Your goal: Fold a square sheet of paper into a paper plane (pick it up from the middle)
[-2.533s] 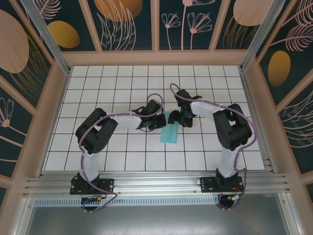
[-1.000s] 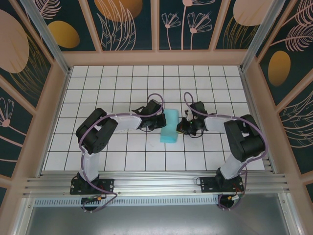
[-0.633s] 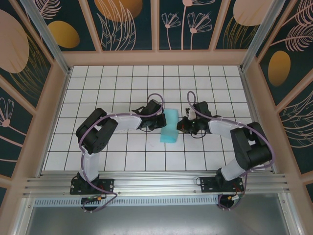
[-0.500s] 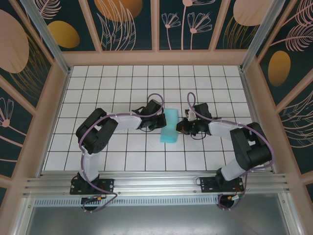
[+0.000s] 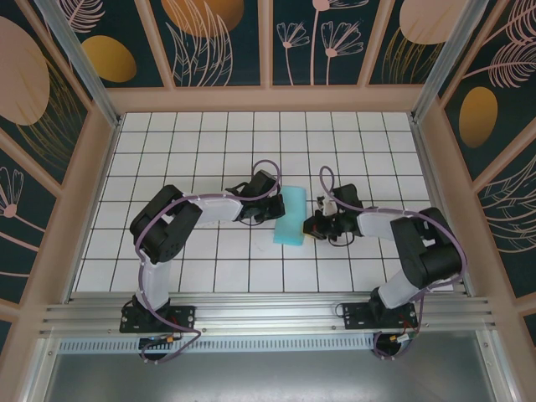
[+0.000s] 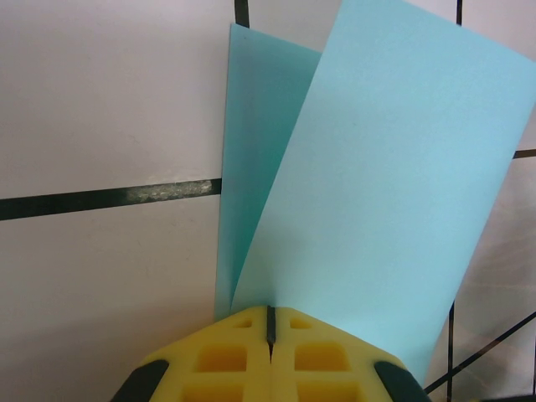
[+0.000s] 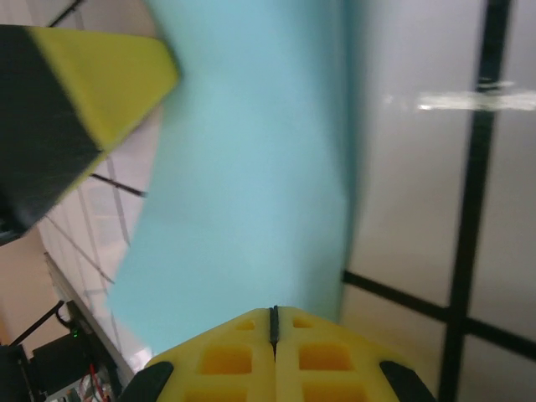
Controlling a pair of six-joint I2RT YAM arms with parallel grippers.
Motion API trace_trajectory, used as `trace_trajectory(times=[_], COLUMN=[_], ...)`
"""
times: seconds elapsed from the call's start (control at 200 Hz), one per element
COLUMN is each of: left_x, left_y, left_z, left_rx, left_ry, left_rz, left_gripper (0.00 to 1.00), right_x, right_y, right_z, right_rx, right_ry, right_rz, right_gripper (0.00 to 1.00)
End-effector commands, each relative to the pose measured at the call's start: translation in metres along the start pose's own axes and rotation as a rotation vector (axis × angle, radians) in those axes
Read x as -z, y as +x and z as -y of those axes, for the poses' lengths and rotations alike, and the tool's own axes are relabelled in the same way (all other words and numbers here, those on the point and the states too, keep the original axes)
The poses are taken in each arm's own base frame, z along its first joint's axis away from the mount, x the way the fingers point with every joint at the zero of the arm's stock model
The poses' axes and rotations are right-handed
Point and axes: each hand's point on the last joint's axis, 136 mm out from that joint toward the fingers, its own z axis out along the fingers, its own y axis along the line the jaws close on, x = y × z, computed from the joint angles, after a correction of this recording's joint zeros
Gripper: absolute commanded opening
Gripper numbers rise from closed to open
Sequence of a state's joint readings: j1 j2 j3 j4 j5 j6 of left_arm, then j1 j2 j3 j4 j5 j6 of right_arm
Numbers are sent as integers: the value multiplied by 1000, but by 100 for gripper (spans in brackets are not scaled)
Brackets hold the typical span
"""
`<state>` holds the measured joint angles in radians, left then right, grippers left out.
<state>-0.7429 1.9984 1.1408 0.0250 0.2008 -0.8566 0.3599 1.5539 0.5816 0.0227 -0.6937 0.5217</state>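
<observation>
Turquoise paper lies between low, closed left gripper and right gripper.

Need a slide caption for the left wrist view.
Shut left gripper at the folded turquoise paper, layers splayed across the grid table.

Left arm, right arm: black joints, white links, purple cables; gripper fingers yellow foam, square recesses

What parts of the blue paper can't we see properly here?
- Left wrist view: the square sheet of paper has its near corner hidden behind the shut left end effector. Its far corner is cut off by the top edge.
- Right wrist view: the paper is blurred, and its near edge is behind the right end effector.
- Top view: creases too small to tell.
</observation>
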Motion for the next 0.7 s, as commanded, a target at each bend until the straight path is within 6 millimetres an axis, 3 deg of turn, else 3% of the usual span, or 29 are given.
trace_trajectory(times=[0.0,0.205,0.295,0.39,0.696], left_x=[-13,-14,-13,-13,-13], left_y=[25,26,27,26,22], left_z=[-34,-35,-36,-37,-34], left_rx=[2,4,3,5,-11], left_ry=[-105,-103,-106,-111,-119], left_rz=[-70,-71,-70,-65,-63], left_gripper=[0,0,0,0,0], right_x=[6,-3,-9,-8,5], right_y=[8,23,30,32,13], right_z=[-16,-3,27,39,-20], right_rx=[36,0,-52,-72,-21], right_ry=[-70,-78,24,85,-92], right_rz=[-19,-59,-75,-74,-44], right_gripper=[0,0,0,0,4])
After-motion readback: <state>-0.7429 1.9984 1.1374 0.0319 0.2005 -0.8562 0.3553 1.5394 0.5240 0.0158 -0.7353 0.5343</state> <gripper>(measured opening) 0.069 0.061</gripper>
